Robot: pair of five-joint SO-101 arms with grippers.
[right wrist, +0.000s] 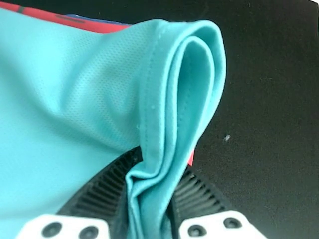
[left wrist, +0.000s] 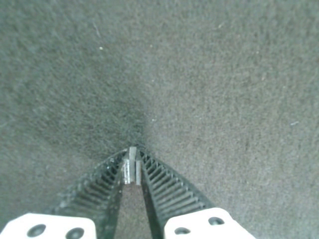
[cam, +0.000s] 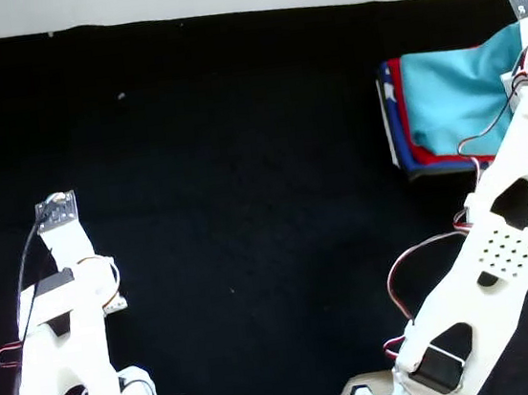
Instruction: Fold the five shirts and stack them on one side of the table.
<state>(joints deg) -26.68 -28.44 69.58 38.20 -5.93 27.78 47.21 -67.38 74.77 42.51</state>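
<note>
A stack of folded shirts (cam: 437, 114) lies at the table's far right, with a teal shirt (cam: 458, 92) on top and red, white and dark blue edges showing beneath. My right gripper (right wrist: 152, 191) is shut on a folded edge of the teal shirt (right wrist: 75, 114), which bulges up in a loop between the fingers; a red shirt (right wrist: 107, 27) shows beneath it. The right arm (cam: 508, 225) stretches over the stack's near corner. My left gripper (left wrist: 132, 167) is shut on nothing, its tips resting on the black cloth. The left arm (cam: 66, 308) stands at the near left.
A black cloth (cam: 240, 162) covers the table, with wide open room across the middle and left. The table's far edge (cam: 222, 12) meets a pale wall. Red and white cables (cam: 425, 255) hang along the right arm.
</note>
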